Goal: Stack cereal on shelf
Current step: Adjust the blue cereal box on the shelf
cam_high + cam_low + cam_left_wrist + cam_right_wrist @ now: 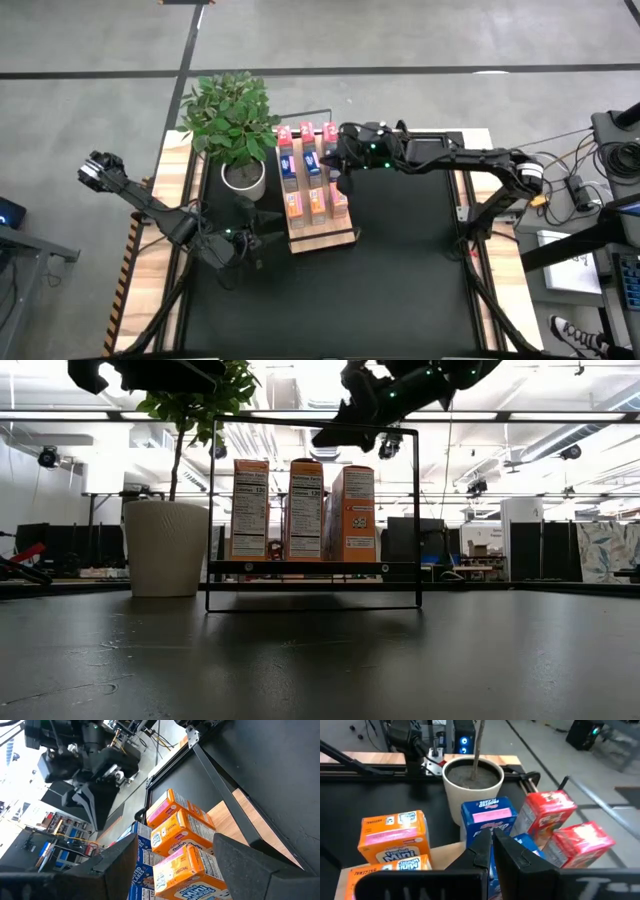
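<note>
Nine or so cereal boxes (308,172) stand in three rows on the wooden shelf (325,238), red ones at the far end near the potted plant (233,125), blue in the middle, orange at the front lip. The right claw (344,180) hangs over the row on its own side, fingers clenched together with nothing between them; in its wrist view the shut tips (492,851) sit just above a blue box (487,820), with red boxes (565,832) close alongside. The left claw (262,243) waits up above the black table (400,280) just off the shelf's other side, jaws spread wide and empty, looking straight at the orange boxes (182,827).

Looks like a tidying-up touch, with the stacking nearly done. To do it well, the right claw should come down slow and square, nudging only the one box it means to straighten. These boxes are light and tall, so a sideways brush could topple a neighbour. The left claw should stay clear unless a box needs bracing.
</note>
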